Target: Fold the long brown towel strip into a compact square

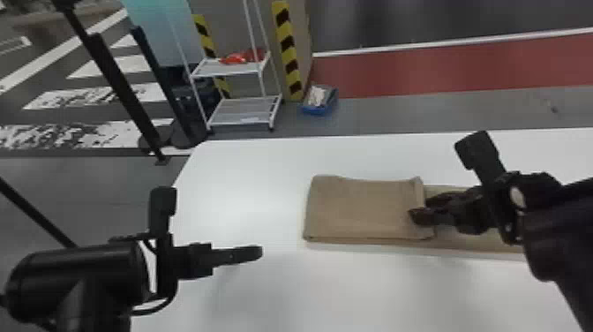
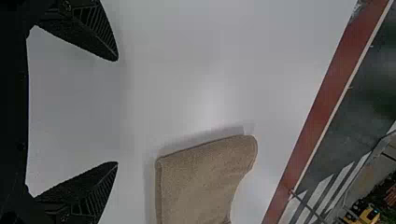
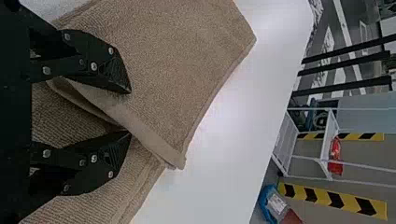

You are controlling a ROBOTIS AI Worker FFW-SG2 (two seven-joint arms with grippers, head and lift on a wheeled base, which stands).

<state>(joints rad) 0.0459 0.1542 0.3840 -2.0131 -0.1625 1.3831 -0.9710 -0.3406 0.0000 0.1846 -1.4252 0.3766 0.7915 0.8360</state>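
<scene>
The brown towel [image 1: 366, 209] lies on the white table, its left part folded over in a flat layered rectangle and a single strip running on to the right under the right arm. At the folded flap's right edge is my right gripper [image 1: 419, 209]. In the right wrist view my right gripper [image 3: 130, 113] stands open across the flap's hemmed edge of the towel [image 3: 173, 60]. Left of the towel, apart from it, is my left gripper [image 1: 260, 252]. The left wrist view shows my left gripper [image 2: 117, 112] open with nothing between its fingers, the towel [image 2: 201, 182] beyond them.
The white table [image 1: 247, 176] extends around the towel, its left edge near the left arm. Past its far edge stand a white shelf rack [image 1: 245, 110] and a blue bin [image 1: 320, 108] on the floor, with black posts at the left.
</scene>
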